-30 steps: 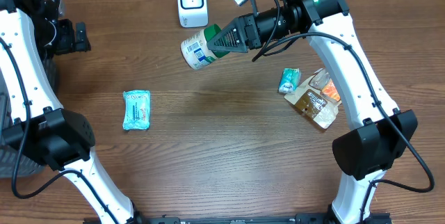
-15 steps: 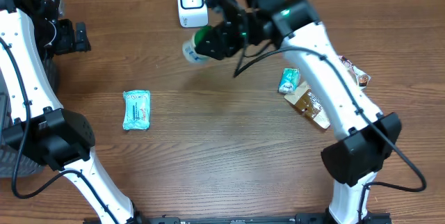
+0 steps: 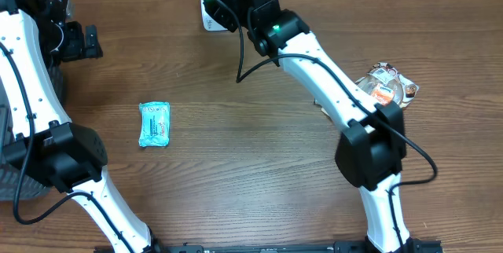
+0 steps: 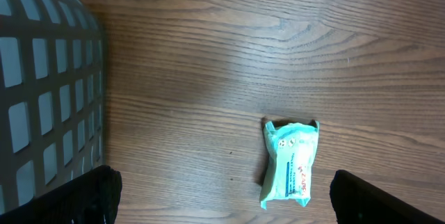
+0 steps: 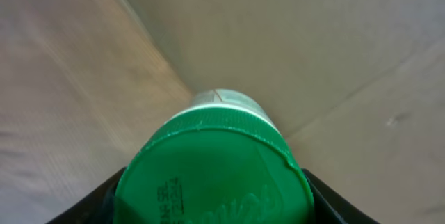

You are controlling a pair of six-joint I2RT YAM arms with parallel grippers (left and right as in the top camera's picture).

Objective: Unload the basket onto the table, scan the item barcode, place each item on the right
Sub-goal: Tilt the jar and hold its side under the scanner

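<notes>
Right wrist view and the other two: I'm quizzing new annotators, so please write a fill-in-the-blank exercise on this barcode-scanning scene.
1. The right gripper is shut on a container whose lid is ___.
2. In the left wrist view, the teal packet lies to the ___ of the grey basket.
3. The fingers of the left gripper stand ___, holding nothing.
Missing words: green; right; open.
</notes>
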